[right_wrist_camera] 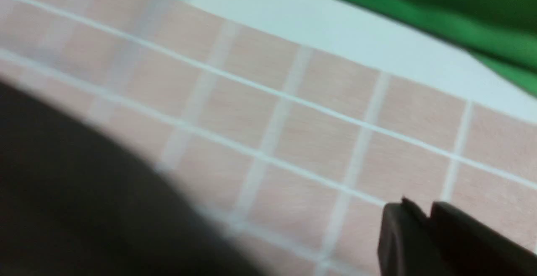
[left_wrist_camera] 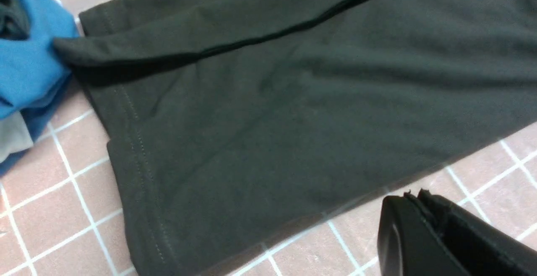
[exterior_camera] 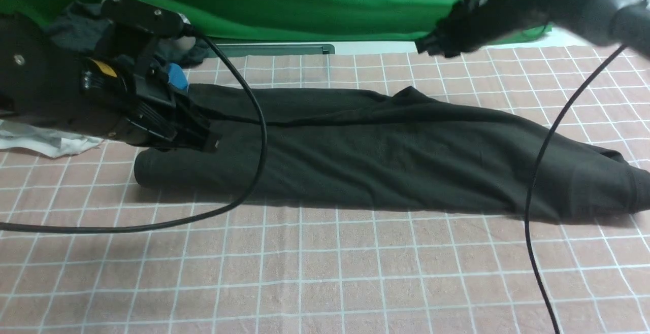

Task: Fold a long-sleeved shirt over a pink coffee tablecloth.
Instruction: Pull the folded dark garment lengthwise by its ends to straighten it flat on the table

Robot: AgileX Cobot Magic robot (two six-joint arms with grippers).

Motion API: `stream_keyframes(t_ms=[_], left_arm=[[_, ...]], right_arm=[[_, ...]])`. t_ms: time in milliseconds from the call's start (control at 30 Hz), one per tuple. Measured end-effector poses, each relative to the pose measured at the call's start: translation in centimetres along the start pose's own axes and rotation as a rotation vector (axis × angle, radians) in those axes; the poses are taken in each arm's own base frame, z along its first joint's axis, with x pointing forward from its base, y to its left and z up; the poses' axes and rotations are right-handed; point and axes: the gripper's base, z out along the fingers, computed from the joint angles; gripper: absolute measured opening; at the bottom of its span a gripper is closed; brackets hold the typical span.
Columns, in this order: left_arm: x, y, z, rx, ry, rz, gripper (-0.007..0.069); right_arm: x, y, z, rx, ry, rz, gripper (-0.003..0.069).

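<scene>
- Pink tablecloth [exterior_camera: 325,273] covers the surface; the shirt [exterior_camera: 386,156] spans its middle as a long band.
- Left end effector [exterior_camera: 209,143]: closed, empty, at the shirt's left end.
- Right end effector [right_wrist_camera: 419,211]: closed, empty, near the far edge.
- Lengthwise folds look done; next, reach the right gripper to the upper fold at the shirt's middle.

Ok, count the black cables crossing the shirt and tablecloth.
2. The left arm's cable loops across the long-sleeved shirt and runs off the pink tablecloth leftward; the right arm's cable drops across the shirt's right end toward the near edge. No others show.
</scene>
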Motion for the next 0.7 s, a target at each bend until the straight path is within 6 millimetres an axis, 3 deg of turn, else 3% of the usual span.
stream_keyframes(t_ms=[33, 100, 200, 300, 500, 700], left_arm=[[0.0, 0.1, 0.2, -0.007, 0.003, -0.022, 0.0015], [0.1, 0.2, 0.3, -0.022, 0.005, -0.063, 0.0015], [0.0, 0.3, 0.3, -0.033, 0.0, -0.084, 0.0015], [0.1, 0.4, 0.3, -0.036, 0.004, -0.085, 0.0015], [0.3, 0.3, 0.3, -0.033, 0.025, -0.079, 0.0015], [0.3, 0.3, 0.3, -0.032, 0.026, -0.08, 0.0015]], right_arm=[[-0.4, 2.1, -1.1, -0.078, 0.04, -0.054, 0.0066], [-0.2, 6.1, -1.5, -0.21, 0.129, -0.141, 0.0043], [0.9, 9.9, 0.3, -0.296, 0.205, -0.223, 0.002], [2.4, 12.0, 3.0, -0.327, 0.25, -0.251, 0.0019], [4.0, 11.1, 6.8, -0.275, 0.224, -0.216, 0.0019], [3.0, 8.5, 7.9, -0.158, 0.069, -0.142, 0.0019]])
